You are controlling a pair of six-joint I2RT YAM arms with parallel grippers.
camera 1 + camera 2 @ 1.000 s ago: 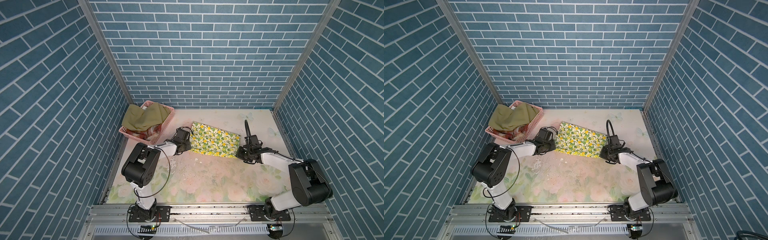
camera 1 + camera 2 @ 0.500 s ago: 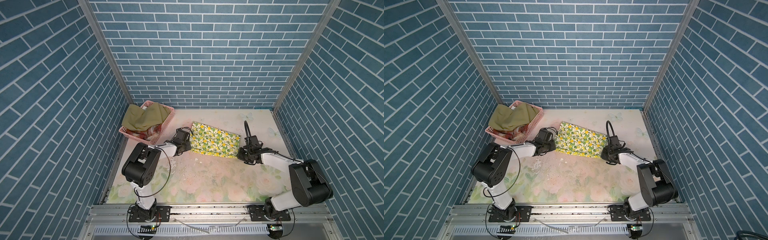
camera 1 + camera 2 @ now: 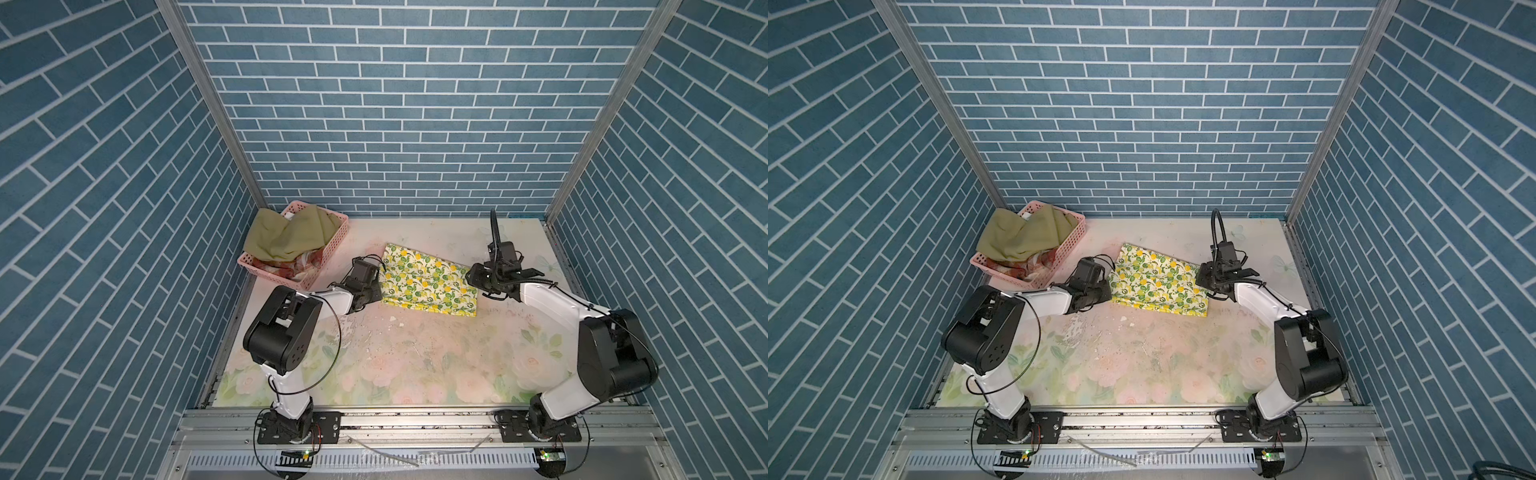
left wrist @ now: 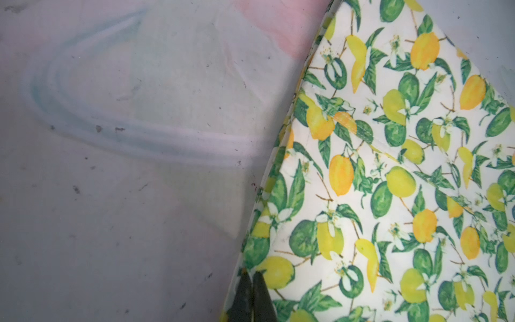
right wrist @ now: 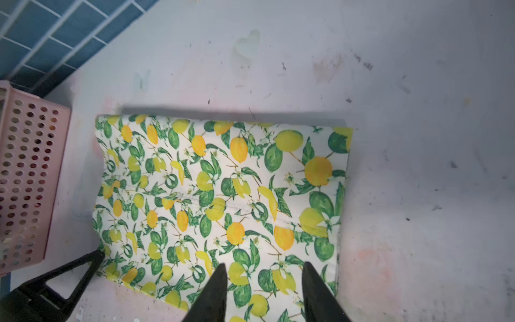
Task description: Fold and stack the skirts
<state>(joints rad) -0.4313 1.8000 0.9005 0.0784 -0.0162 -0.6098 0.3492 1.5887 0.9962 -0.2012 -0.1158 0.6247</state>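
Note:
The lemon-print skirt point(image 3: 428, 282) point(image 3: 1158, 282) lies folded flat at the middle back of the table. My left gripper point(image 3: 380, 286) point(image 3: 1109, 291) point(image 4: 252, 276) is shut, its tips pinching the skirt's point(image 4: 390, 181) left edge. Over the right end of the skirt point(image 5: 223, 195) my right gripper point(image 3: 471, 276) point(image 3: 1200, 278) point(image 5: 263, 266) stands open, with only the cloth lying beneath its spread fingers. The olive green skirt point(image 3: 286, 239) point(image 3: 1021, 237) is heaped in the pink basket, and rust-red and cream plaid cloth point(image 3: 299, 266) point(image 3: 1038, 264) shows under it.
The pink perforated basket point(image 3: 334, 245) point(image 3: 1069, 245) point(image 5: 30, 181) stands at the back left, close to the lemon skirt's left end. A faded rose-printed covering point(image 3: 415, 361) spreads over the table. Blue brick walls close in the back and both sides.
My right gripper has opened and let go of the lemon skirt's right end. The left gripper and the skirt have stayed where they were.

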